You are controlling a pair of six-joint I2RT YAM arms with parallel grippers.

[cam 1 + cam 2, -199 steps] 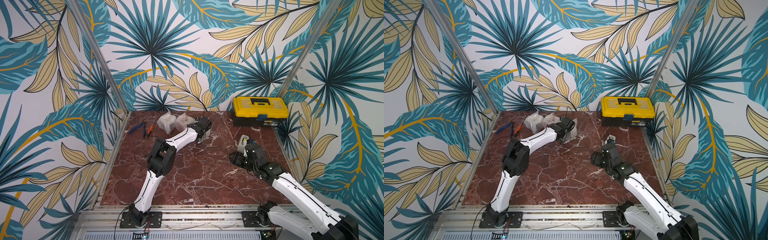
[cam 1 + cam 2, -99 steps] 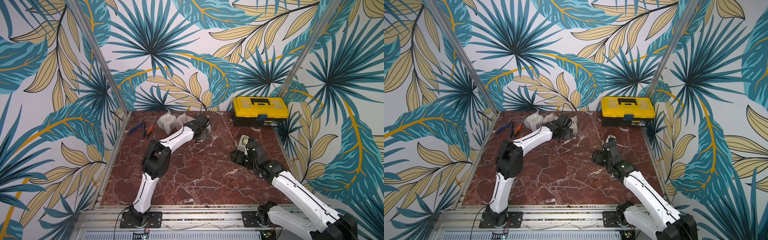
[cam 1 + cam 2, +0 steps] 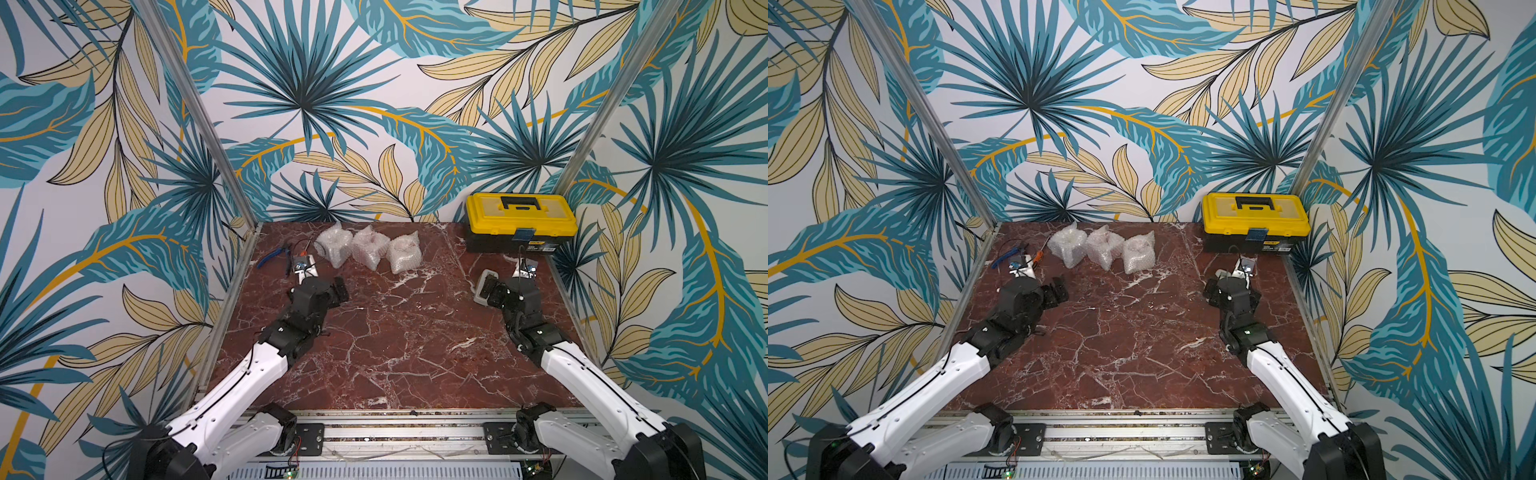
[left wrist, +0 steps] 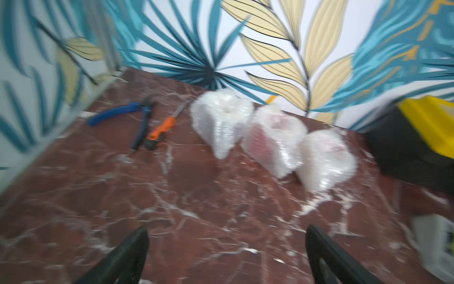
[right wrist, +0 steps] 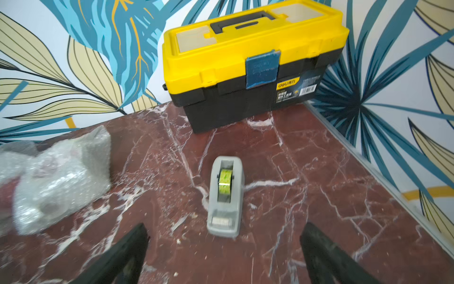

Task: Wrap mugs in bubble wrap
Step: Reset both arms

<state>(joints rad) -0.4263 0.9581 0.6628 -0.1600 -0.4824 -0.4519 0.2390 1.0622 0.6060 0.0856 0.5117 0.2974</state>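
Along the far edge of the dark red marble tabletop (image 3: pixel 395 365), three mugs (image 3: pixel 368 247) stand side by side, each bundled in crinkly clear bubble wrap (image 4: pixel 221 123), straight ahead of the nearer left gripper (image 4: pixel 226 236), jaws spread and empty. The right gripper (image 5: pixel 224 228), also spread, faces a small grey tape dispenser (image 5: pixel 226 196).

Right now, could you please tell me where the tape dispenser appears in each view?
A top view: dispenser right of centre, nearer than the toolbox.
A top view: dispenser likewise, partly hidden.
Left wrist: blurred pale shape at the frame's edge.
Right wrist: mid-frame, before the toolbox.
Landmark: yellow toolbox, in all four.
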